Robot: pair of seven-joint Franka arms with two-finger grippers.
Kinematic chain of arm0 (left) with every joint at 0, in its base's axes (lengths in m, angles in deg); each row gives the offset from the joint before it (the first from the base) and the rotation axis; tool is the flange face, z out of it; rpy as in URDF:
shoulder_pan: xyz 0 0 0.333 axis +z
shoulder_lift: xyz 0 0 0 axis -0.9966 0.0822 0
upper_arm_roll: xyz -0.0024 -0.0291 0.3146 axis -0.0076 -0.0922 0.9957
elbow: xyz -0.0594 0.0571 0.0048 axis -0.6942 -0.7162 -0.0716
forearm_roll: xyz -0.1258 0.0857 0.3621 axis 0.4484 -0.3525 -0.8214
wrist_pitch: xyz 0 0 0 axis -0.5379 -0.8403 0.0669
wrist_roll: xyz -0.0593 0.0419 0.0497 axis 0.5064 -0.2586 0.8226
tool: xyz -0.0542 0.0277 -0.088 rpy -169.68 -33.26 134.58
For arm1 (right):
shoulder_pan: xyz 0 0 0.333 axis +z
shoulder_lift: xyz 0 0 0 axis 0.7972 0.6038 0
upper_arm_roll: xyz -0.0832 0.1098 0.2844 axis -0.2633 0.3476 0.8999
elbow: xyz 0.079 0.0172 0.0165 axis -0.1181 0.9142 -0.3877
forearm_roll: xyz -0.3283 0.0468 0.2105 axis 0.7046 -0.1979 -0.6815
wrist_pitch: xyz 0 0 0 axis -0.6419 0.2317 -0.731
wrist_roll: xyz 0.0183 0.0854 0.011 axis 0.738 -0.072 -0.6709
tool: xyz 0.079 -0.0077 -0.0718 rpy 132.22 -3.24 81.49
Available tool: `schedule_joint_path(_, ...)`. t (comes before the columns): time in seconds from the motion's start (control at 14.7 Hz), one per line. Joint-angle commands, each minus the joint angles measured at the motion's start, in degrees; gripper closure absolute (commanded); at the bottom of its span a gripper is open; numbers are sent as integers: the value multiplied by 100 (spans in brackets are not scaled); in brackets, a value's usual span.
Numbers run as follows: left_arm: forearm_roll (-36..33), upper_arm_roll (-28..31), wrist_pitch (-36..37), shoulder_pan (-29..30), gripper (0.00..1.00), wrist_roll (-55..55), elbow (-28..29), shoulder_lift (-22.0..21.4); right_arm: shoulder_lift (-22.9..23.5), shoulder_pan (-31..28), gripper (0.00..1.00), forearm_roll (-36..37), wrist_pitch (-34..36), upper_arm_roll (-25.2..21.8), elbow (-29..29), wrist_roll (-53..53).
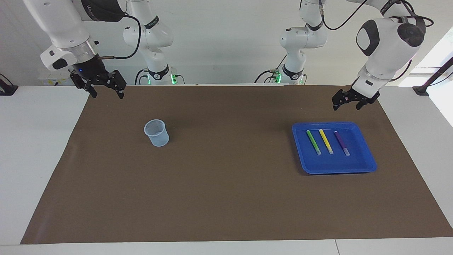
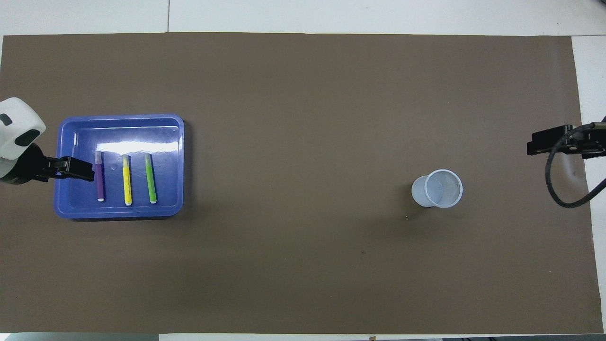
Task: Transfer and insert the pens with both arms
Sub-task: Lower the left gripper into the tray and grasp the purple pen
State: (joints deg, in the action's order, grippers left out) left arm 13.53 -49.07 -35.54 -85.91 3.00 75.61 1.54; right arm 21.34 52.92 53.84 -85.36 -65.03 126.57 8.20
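Side by side in a blue tray [image 1: 368, 164]: green pen [image 1: 313, 142], yellow pen [image 1: 326, 141], purple pen [image 1: 342, 143], pale-capped, no readable writing. Above the table [image 1: 226, 198], left claw [image 1: 350, 102] and right claw [image 1: 105, 90], both spread apart.

A tray [image 1: 366, 162] sits on the mat [image 1: 226, 198] toward the left arm's end of the table, holding three pens laid side by side and apart. One pen [image 1: 342, 143] lies closest to that end, a second pen [image 1: 326, 141] between, and a third pen [image 1: 313, 142] nearest the table's middle. A cup [image 1: 156, 132] stands upright on the mat toward the right arm's end, well apart from the tray. The left gripper [image 1: 351, 102] hangs over the mat near the tray; the right gripper [image 1: 105, 88] hangs over the mat's edge at the other end.
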Motion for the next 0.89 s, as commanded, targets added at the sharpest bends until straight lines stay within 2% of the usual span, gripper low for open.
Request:
schedule_joint_path(0.0, 16, -17, -683, 281, 0, -354, 474, 200, 56, -24, 0, -76, 118, 8, -121, -104)
schedule_joint_path(0.14, 16, -17, -1236, 422, 0, -432, 747, 367, 56, -24, 0, -76, 127, 8, -121, -104)
schedule_joint_path(0.82, 25, -17, -2460, 730, 0, -811, 1003, 1369, 64, -24, 0, -76, 127, 8, -121, -104)
